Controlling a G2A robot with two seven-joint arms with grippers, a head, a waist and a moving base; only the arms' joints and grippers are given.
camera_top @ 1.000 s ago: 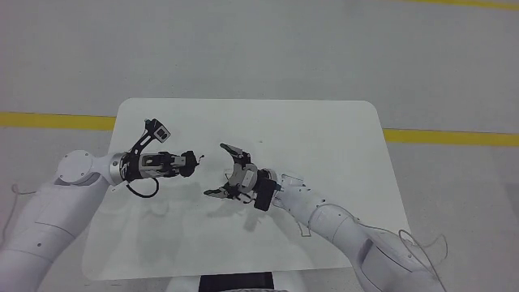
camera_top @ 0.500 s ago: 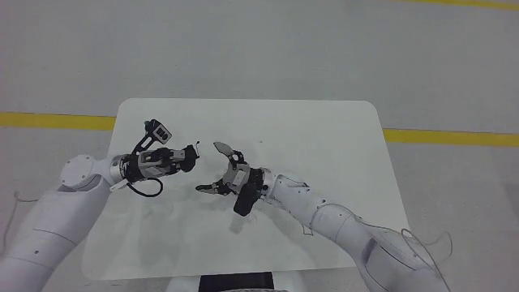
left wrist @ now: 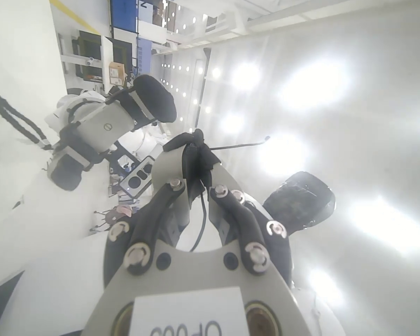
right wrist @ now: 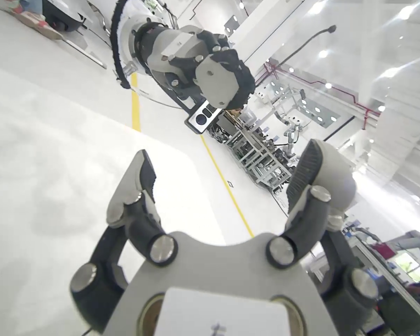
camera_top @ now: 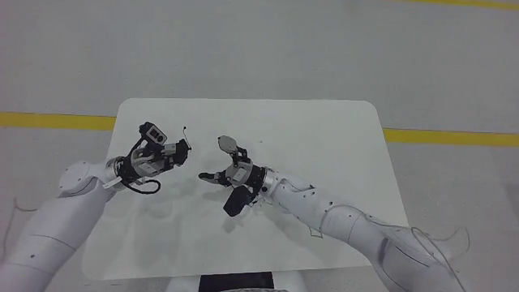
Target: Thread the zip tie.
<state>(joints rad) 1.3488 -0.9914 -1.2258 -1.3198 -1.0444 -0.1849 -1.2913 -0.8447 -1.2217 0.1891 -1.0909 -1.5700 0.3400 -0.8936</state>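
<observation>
Two robot arms meet over the left part of a white worktop [camera_top: 324, 130], both raised off its surface. The left gripper [left wrist: 192, 145] has its fingers pressed together on a thin dark zip tie [left wrist: 238, 146]. One slender length of the tie sticks out past the fingertips into the air, ending in a slightly thicker tip, and another stretch trails back between the fingers toward the wrist. The right gripper [right wrist: 227, 173] sits just beside it with its fingers spread wide and nothing between them. It faces the left gripper, and the tie's free end stands off to one side.

The threading step looks not yet begun (which end is the head and which the tail cannot be told).

Several things could go wrong from here, mostly because the strand is so thin and springy:
- If the right fingers close slightly off line, they may pinch air or flick the free end aside.
- A nudge from a finger pad could bend the strand away from the slot it has to enter.
- The left grip covers little of the tie, so a pull from the other side could twist it or drag it out, dropping it onto the worktop.
- The two grippers are near each other, so a hasty approach risks their fingers knocking together.
- With the strand so thin, its depth is hard to judge, which makes a miss more likely.
</observation>
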